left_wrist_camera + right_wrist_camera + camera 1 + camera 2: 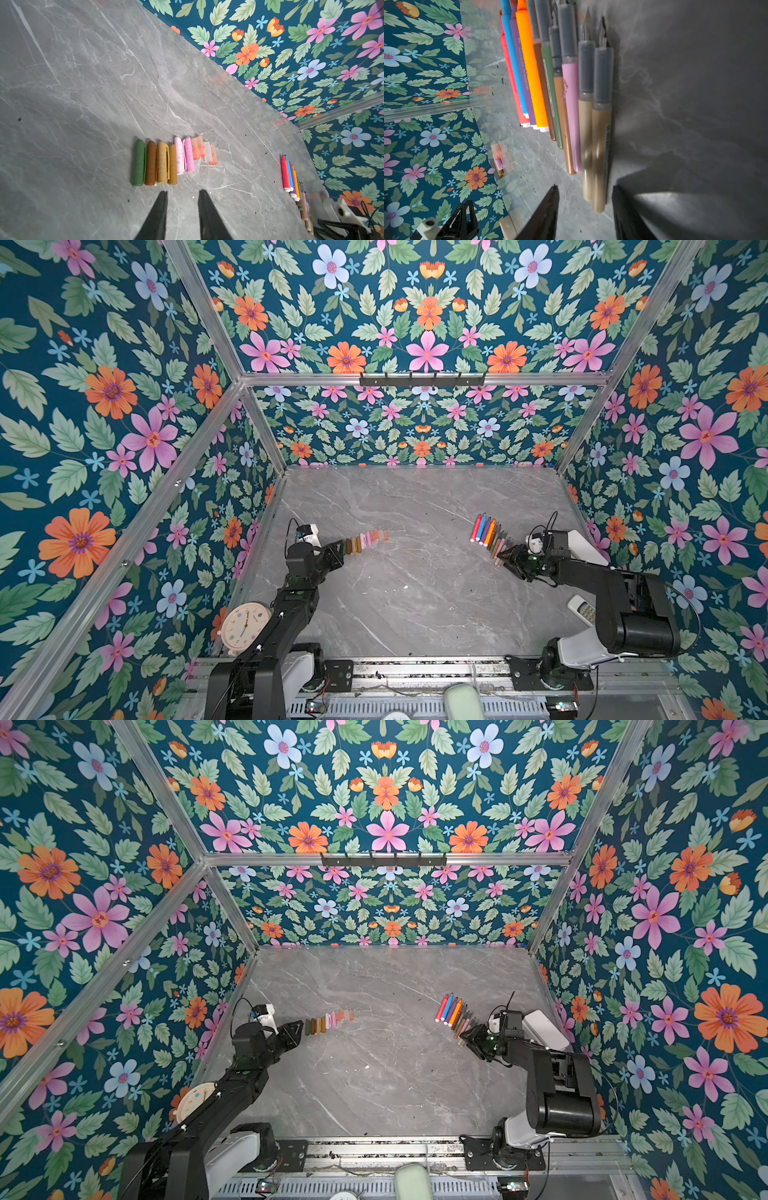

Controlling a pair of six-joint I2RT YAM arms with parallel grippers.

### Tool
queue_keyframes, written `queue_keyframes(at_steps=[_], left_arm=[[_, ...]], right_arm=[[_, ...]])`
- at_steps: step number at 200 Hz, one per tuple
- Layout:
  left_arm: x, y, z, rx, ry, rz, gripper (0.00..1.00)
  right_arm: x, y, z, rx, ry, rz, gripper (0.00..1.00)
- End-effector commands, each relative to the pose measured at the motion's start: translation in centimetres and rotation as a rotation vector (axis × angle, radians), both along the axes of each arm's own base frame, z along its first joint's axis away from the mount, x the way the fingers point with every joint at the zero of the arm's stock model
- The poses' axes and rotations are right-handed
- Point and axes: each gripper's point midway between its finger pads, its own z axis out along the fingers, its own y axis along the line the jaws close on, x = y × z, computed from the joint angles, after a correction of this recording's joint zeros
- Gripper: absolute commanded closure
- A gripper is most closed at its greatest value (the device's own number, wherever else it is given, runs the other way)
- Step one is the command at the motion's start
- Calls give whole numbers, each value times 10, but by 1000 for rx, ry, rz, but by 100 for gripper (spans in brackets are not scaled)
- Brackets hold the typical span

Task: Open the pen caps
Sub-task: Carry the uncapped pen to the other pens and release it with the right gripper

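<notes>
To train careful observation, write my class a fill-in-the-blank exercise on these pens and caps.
In the row of short plastic pen caps, the one nearest the left gripper is ___.
Of the slim pens by the right gripper, ___ are bright with white ends.
The bright pen lying next to the dark brown pen is ___.
Missing words: green; four; orange.

Both top views look steeply down from high above the near edge onto the whole grey marble bench (415,593). They face the floral back wall (415,427) and share almost the same scene, offset slightly sideways. The left wrist camera sits low behind the left fingers (158,214). It faces along the bench to the pen caps (172,162) close by, with the pens (291,178) farther off. The right wrist camera sits behind the right fingers (548,207), very near the pens, with the caps small beyond.
</notes>
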Motion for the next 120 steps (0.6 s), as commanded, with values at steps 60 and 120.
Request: queue_keyframes(at_steps=[60,120], left_arm=[[4,-2,6,4,-28,-18,71],[4,-3,5,4,-27,-18,71]], right_arm=[[-10,-11,-16,-74,79,-22,55],[-9,-9,-16,-64,77,-13,54]])
